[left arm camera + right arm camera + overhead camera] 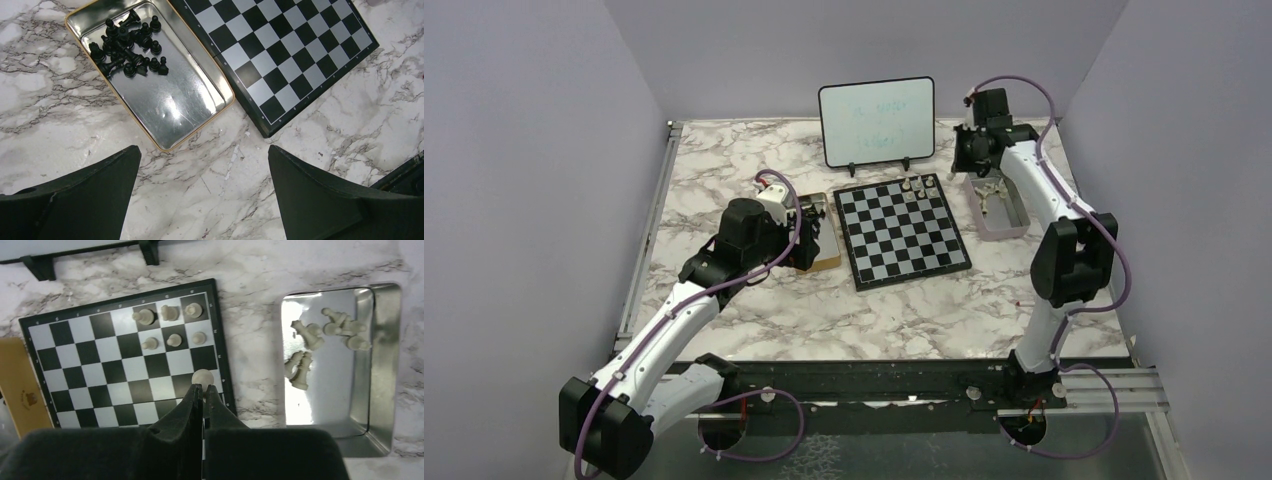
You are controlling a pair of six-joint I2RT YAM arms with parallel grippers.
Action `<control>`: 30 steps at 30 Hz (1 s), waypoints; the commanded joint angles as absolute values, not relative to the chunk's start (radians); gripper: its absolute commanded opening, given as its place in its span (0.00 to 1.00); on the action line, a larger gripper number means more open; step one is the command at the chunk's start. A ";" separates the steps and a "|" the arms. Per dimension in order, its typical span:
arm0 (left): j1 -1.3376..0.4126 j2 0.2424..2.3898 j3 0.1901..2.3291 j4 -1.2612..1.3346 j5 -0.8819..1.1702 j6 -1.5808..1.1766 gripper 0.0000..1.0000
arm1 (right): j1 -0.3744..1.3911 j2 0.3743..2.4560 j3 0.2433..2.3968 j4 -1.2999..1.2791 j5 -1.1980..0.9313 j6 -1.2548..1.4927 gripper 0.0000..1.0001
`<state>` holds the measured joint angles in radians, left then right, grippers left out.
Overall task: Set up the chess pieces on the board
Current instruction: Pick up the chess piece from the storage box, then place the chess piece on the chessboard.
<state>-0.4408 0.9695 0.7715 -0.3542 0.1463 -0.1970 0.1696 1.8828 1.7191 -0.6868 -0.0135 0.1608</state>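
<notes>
Pinches a pawn (202, 375) in the right gripper (202, 389), fingers closed on it, near the far right corner. Shows it past the fingertips, over the board (90, 365), just short of six set men (174, 340). Leaves the left gripper (204, 149) spread wide toward the left edge, farther off.

Marble table (754, 300) carries four items. Ahead-left of the left gripper (202, 150): gold-rimmed tin (170, 107), flat on the top. Board (295, 55) ahead-right, just beside that tin. Right of the right gripper (202, 390): silver tin (382, 365), apart from the board. Whiteboard (876, 120) beyond the board, stand feet on the marble.
</notes>
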 commanded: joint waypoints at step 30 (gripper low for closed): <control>-0.445 0.904 0.775 -0.369 0.056 -0.189 0.99 | 0.624 2.288 2.163 -0.791 0.165 0.272 0.08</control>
<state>-0.4408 0.9234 0.7715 -0.3660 0.0799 -0.1970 0.5949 2.2421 2.1002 -0.7574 0.1211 0.2626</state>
